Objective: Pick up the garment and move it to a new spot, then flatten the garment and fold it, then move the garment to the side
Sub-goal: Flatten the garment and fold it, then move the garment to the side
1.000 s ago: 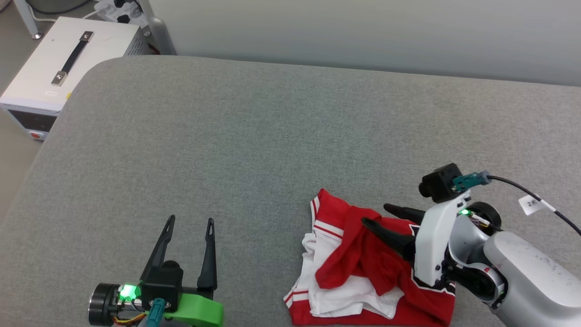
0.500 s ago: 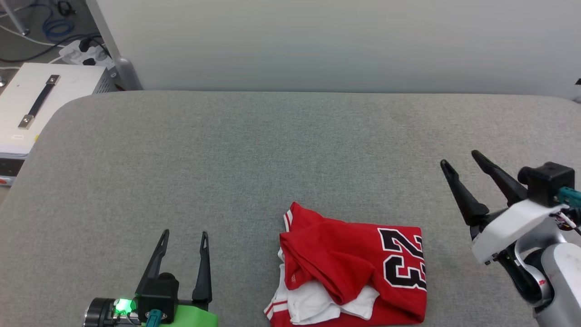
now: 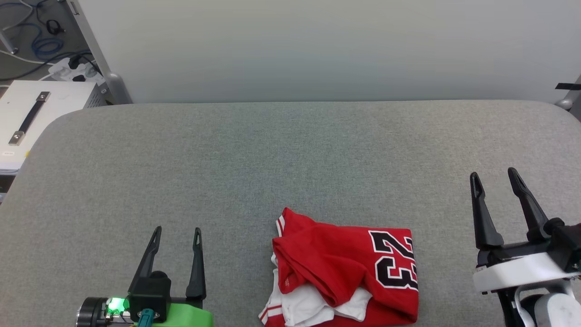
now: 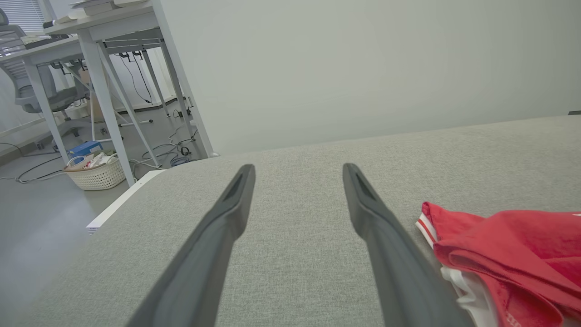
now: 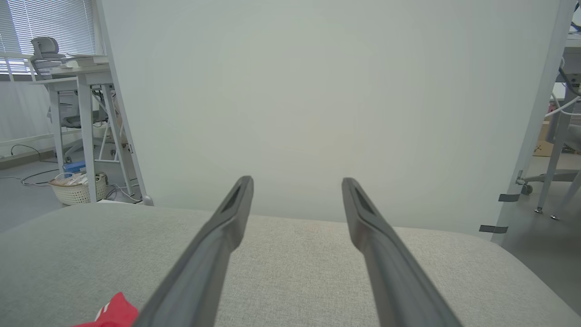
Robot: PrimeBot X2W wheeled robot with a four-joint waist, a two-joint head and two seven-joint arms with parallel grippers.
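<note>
The garment (image 3: 345, 272), a red jersey T-shirt with white sleeves and black numerals, lies folded on the grey padded table (image 3: 272, 159) near its front edge. The left wrist view has the garment (image 4: 508, 254) at the lower right; in the right wrist view a red corner of the garment (image 5: 115, 313) peeks in at the bottom left. My left gripper (image 3: 177, 232) stands open to the left of the garment, apart from it. To the garment's right is my right gripper (image 3: 494, 175), open too, nothing between its fingers.
A pale partition wall (image 3: 317, 50) runs behind the table. A white box with a black handle (image 3: 27, 118) sits beyond the table's left end, with cables on the floor. A desk (image 4: 104, 54) and a wicker basket (image 4: 95, 172) stand further left.
My right gripper let go of the garment, lifted off and swung out to its right, fingers now pointing up the view. The garment stayed rumpled with the numerals showing. The head camera also shifted.
</note>
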